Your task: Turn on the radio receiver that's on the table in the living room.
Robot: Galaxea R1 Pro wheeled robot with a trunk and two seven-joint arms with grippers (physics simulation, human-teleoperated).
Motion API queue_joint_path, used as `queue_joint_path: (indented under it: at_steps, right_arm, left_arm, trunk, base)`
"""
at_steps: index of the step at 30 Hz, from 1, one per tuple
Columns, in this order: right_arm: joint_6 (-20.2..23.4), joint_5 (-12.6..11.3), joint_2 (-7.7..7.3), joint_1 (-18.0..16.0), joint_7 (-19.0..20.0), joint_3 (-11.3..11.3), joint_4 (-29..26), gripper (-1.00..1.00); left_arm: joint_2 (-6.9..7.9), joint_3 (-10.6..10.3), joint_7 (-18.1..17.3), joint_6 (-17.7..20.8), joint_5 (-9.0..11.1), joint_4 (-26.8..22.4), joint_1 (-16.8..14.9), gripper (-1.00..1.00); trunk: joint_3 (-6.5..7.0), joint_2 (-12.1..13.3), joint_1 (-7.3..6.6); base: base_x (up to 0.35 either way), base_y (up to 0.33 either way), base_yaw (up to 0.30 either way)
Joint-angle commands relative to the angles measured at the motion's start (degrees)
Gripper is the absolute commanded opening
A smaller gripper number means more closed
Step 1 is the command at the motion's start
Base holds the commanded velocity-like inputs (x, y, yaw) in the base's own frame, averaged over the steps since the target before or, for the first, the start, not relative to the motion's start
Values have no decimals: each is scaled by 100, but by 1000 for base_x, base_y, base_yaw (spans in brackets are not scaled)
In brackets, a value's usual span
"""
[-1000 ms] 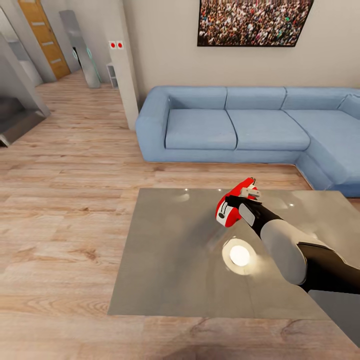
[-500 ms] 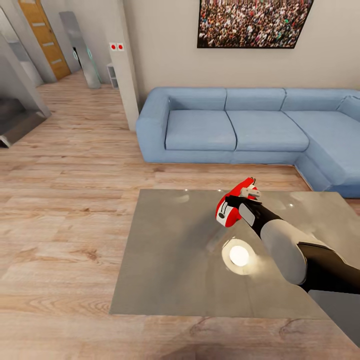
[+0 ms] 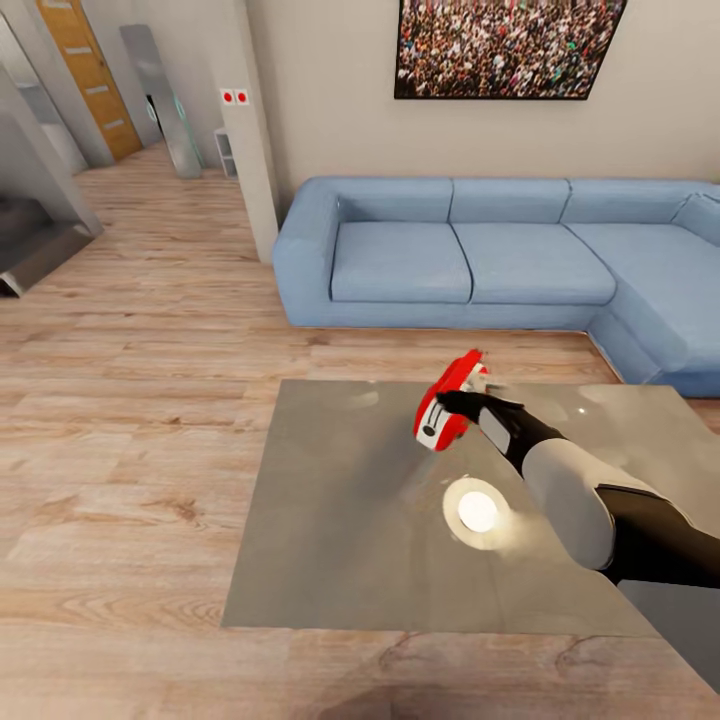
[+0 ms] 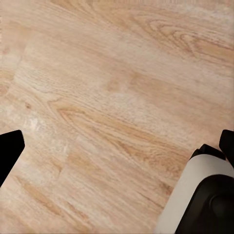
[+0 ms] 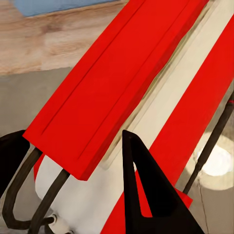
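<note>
The red radio receiver [image 3: 443,403] with white trim is tilted above the far part of the glossy grey table [image 3: 330,520]. My right gripper [image 3: 452,401] holds it from the right, its dark fingertips touching the radio's near side. In the right wrist view the red and white body [image 5: 122,87] is very close. One black finger [image 5: 141,195] lies against it, the other finger [image 5: 9,158] is off at the edge, and the jaws are apart. The radio's thin handle [image 5: 214,136] is visible; its dial is hidden there. My left gripper [image 4: 117,146] hangs open above bare wood floor.
A blue corner sofa [image 3: 450,250] runs behind the table and along its right side. The crowd picture [image 3: 505,45] hangs on the beige wall above. A white pillar [image 3: 255,150] stands at the back left beside a hallway. A lamp's bright reflection [image 3: 477,512] shows on the tabletop.
My right gripper has carried the radio left and slightly away above the table. The left arm is unchanged.
</note>
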Motion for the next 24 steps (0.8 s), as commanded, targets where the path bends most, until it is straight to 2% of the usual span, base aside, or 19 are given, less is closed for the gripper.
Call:
queue_joint_path:
  at_steps: [1, 2, 4, 6, 12, 16, 18, 19, 21, 22, 24]
  right_arm:
    - [2, 232, -3, -1, 165, -20, -2, -100]
    - [3, 338, -3, 0, 241, -19, -2, -100]
    - [0, 712, -4, -1, 522, -24, -2, -100]
    - [0, 874, -5, -1, 707, -26, -2, -100]
    - [3, 1023, -19, 0, 1306, -28, -2, -100]
    - [7, 1043, -200, 1, 2009, -29, -2, -100]
    - [17, 1050, -322, -1, 2742, -28, -2, -100]
    - [20, 1051, -357, -1, 2956, -28, -2, -100]
    - [32, 1053, -523, 1, 3805, -28, -2, -100]
    - [35, 1054, -567, 1, 3999, -28, -2, -100]
    - [44, 1054, -746, -1, 4699, -27, -2, -100]
  left_arm:
    - [0, 0, 0, 0, 0, 1, 0, 100]
    - [0, 0, 0, 0, 0, 2, 0, 100]
    - [0, 0, 0, 0, 0, 3, 0, 100]
    - [0, 0, 0, 0, 0, 6, 0, 100]
    - [0, 0, -7, 0, 0, 5, 0, 100]
    - [0, 0, -8, 0, 0, 6, 0, 100]
    - [0, -1, -14, 0, 0, 7, 0, 100]
    - [0, -1, -15, 0, 0, 7, 0, 100]
    - [0, -3, -19, 0, 0, 6, 0, 100]
    - [0, -3, -21, 0, 0, 7, 0, 100]
    - [0, -3, -27, 0, 0, 7, 0, 100]
  trunk:
    - [19, 42, -23]
    - [37, 82, -45]
    - [72, 162, -89]
    - [108, 242, -132]
    - [216, 483, -264]
    - [288, 643, -352]
    - [324, 723, -396]
    - [342, 763, -418]
    - [378, 844, -462]
    - [396, 884, -484]
    - [432, 964, -528]
  base:
    - [0, 0, 0]
    - [0, 0, 0]
    - [0, 0, 0]
    - [0, 0, 0]
    - [0, 0, 0]
    - [0, 0, 0]
    - [0, 0, 0]
    - [0, 0, 0]
    - [0, 0, 0]
    - [0, 0, 0]
    - [0, 0, 0]
